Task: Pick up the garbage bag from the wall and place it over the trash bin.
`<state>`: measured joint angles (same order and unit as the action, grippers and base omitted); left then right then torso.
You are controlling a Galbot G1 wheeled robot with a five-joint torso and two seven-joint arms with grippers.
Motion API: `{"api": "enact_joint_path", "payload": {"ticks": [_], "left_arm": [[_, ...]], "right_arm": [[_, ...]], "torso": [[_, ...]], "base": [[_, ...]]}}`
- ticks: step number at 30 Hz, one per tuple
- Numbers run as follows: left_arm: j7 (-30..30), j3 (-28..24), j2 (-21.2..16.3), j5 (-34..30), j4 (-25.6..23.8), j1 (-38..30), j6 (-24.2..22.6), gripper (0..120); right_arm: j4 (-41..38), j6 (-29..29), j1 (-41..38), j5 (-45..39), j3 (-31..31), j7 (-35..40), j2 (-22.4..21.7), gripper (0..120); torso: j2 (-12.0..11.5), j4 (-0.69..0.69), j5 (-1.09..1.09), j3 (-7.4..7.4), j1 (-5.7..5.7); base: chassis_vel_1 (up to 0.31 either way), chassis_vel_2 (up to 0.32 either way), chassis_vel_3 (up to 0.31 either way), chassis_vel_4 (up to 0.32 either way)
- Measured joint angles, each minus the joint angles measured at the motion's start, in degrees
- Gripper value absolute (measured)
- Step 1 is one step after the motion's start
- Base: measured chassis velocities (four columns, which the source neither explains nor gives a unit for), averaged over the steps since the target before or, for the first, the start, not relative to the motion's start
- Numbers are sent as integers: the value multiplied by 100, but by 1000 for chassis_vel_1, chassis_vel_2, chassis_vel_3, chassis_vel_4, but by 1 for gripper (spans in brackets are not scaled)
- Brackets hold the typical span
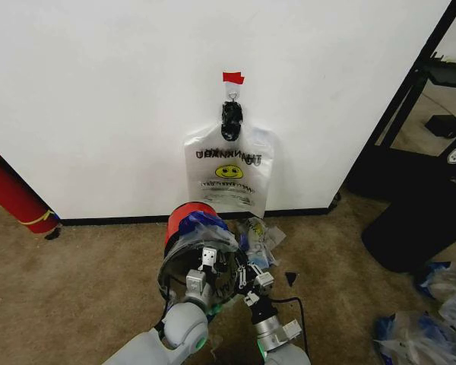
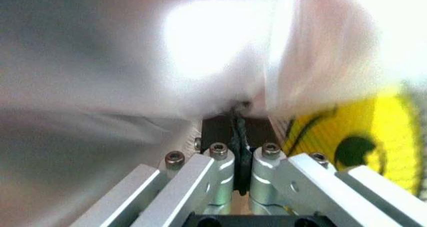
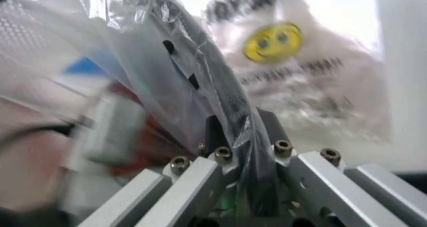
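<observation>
Nearest the camera in the head view, two grey robot arms reach forward and down from the bottom edge of the picture. The left hand sits at the mouth of a small round black trash bin with a red bottom, which lies tipped on the brown carpet floor with its opening turned toward the robot. In the left wrist view, the left hand has its metal fingers pressed together, pinching thin clear plastic, with part of a yellow smiley just beside them.

The right hand is just beside the bin's rim, on the robot's right. In the right wrist view, the right hand is likewise pressed together on a bunched fold of the same film.

That film is a thin clear plastic garbage bag with blue patches, draped over the bin's mouth and side, so the bag lies on the bin and not on the wall. Crumpled clear plastic lies on the floor just beside the bin.

Farther back, a second clear smiley-face bag with black lettering hangs on the white wall from a hook under a small piece of red tape. A long red cylinder leans at the far left, and a black shelf frame stands at the right.
</observation>
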<state>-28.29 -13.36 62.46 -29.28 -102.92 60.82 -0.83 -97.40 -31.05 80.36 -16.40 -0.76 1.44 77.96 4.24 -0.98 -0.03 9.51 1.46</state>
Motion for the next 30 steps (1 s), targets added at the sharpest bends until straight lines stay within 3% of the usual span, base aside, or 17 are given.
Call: {"api": "enact_joint_path", "payload": {"ticks": [6, 16, 30], "left_arm": [[-112, 217, -17, 157, -277, 412, -58, 0], [-133, 429, 47, 500, -554, 729, -3, 0], [-280, 651, 539, 753, 342, 235, 101, 0]], "right_arm": [[136, 57, -68, -104, 2, 158, 2, 0], [139, 148, -62, -162, 2, 259, 2, 0], [13, 172, -61, -115, 1, 117, 2, 0]], "torso": [[0, -4, 1, 0, 0], [0, 2, 7, 0, 0], [0, 0, 7, 1, 0]], "base": [[0, 0, 0, 0], [0, 0, 0, 0], [0, 0, 0, 0]]}}
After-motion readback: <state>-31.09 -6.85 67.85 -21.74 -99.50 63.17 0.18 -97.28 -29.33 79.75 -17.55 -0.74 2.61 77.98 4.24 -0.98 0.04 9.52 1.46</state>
